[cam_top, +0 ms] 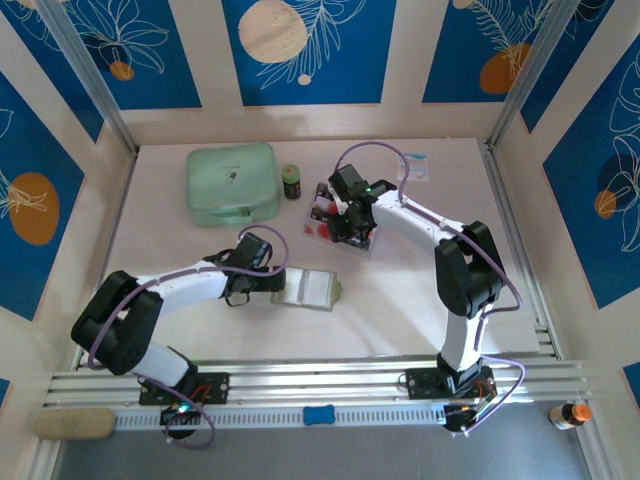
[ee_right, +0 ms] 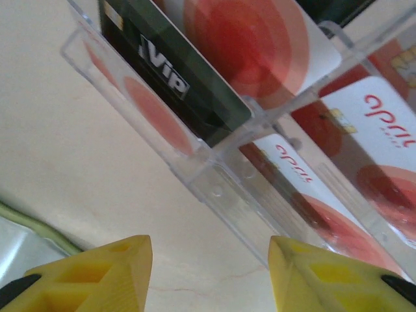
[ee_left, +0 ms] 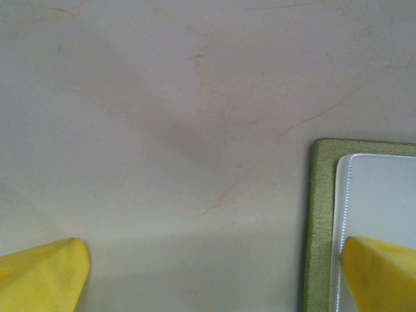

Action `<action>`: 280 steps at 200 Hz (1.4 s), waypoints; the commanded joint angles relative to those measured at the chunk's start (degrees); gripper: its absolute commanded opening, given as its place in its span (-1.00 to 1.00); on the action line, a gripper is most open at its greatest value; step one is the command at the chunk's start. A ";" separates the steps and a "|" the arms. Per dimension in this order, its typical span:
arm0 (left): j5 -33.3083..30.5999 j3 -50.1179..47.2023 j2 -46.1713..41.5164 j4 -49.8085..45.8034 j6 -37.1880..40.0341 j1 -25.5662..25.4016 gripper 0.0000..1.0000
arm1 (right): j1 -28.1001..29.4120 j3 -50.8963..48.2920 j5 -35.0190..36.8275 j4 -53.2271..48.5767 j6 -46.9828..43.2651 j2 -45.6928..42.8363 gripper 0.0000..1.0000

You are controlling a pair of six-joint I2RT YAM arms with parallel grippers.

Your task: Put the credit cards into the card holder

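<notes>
The olive-green card holder (cam_top: 312,289) lies open on the table, its greyish clear sleeve (ee_left: 383,195) facing up. My left gripper (ee_left: 211,273) is open and straddles the holder's left edge (ee_left: 320,214), one yellow fingertip (ee_left: 380,270) over the sleeve. The credit cards (ee_right: 260,45) stand in a clear plastic tray (ee_right: 221,188); some are white with red circles, and others are black. My right gripper (ee_right: 211,273) hangs open just in front of the tray's near wall, with nothing between its fingers. In the top view the right gripper (cam_top: 340,225) sits over the tray (cam_top: 352,240).
A large mint-green zip case (cam_top: 232,183) and a small dark jar (cam_top: 291,181) stand at the back. A white slip (cam_top: 417,167) lies at the back right. Aluminium rails (cam_top: 320,380) run along the near edge. The holder's corner (ee_right: 26,227) lies close to the left gripper's right finger.
</notes>
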 commanded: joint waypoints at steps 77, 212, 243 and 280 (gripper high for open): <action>0.40 -1.90 -1.05 -1.43 -1.18 -0.17 1.00 | 1.48 1.82 10.63 -1.94 -5.66 4.30 -0.25; 0.49 -1.92 -0.97 -1.38 -1.36 -0.17 1.00 | 3.06 -1.60 10.72 0.80 -9.02 4.79 -0.60; 0.41 -1.98 -1.14 -1.42 -1.43 -0.17 1.00 | 3.37 -1.45 12.87 0.65 -10.17 4.94 -0.71; 0.58 -1.91 -1.14 -1.46 -1.49 -0.17 1.00 | 4.37 -1.77 15.77 1.60 -12.51 3.13 -0.88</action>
